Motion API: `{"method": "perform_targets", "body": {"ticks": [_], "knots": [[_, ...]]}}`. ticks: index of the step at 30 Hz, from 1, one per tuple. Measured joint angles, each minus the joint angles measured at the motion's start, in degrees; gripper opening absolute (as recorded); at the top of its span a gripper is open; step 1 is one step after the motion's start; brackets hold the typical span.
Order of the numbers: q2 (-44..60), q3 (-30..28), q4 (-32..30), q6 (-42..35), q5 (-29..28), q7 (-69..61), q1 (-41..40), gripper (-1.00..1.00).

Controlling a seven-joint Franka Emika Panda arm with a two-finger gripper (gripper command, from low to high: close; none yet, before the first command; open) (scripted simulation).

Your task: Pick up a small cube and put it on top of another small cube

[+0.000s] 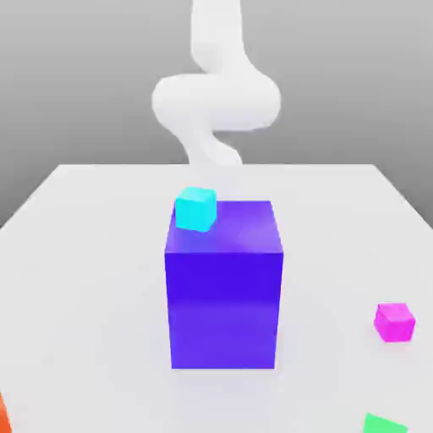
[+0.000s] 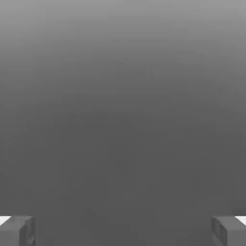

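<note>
Item: one-arm stacking scene, opening stage, nothing yet lifted. The gripper (image 2: 123, 230) is standing at full spread, its two grey fingertips (image 2: 17, 230) showing far apart in the hand view with bare grey background between them; it is holding nothing. In the exterior view the white arm (image 1: 216, 97) is rising at the far side of the table (image 1: 84, 254), behind the large blue block (image 1: 224, 283). The cyan cube (image 1: 195, 209) is lying on top of the block at its far corner, towards the exterior view's left. The magenta cube (image 1: 394, 322) is sitting well apart, near the table's front towards the exterior view's right. The small cubes have no long axis, so finger alignment to a pair of flat faces is likely the deciding matter. The cyan cube is appearing nearer the arm than the magenta one. The surface is pale, flat and smooth. A green piece (image 1: 385, 423) and an orange-red piece (image 1: 3, 414) are showing at the front edge, cut off. The backdrop is plain grey.
</note>
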Motion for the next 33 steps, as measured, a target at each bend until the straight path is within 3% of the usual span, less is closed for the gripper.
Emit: {"method": "perform_targets", "body": {"ticks": [16, 23, 29, 30, 33], "knots": [[33.5, 7.1, -11.6, 17.2, 2.2, -30.5, 21.7, 0.00], [48.3, 10.5, -16.5, 24.7, -4.6, -37.9, 29.8, 0.00], [60.8, 5.7, -14.9, 34.0, -10.9, -34.8, 34.3, 0.00], [61.9, 5.2, -14.7, 34.9, -11.2, -34.5, 34.8, -1.00], [61.9, 5.2, -14.7, 34.8, -11.3, -34.5, 34.8, -1.00]]}}
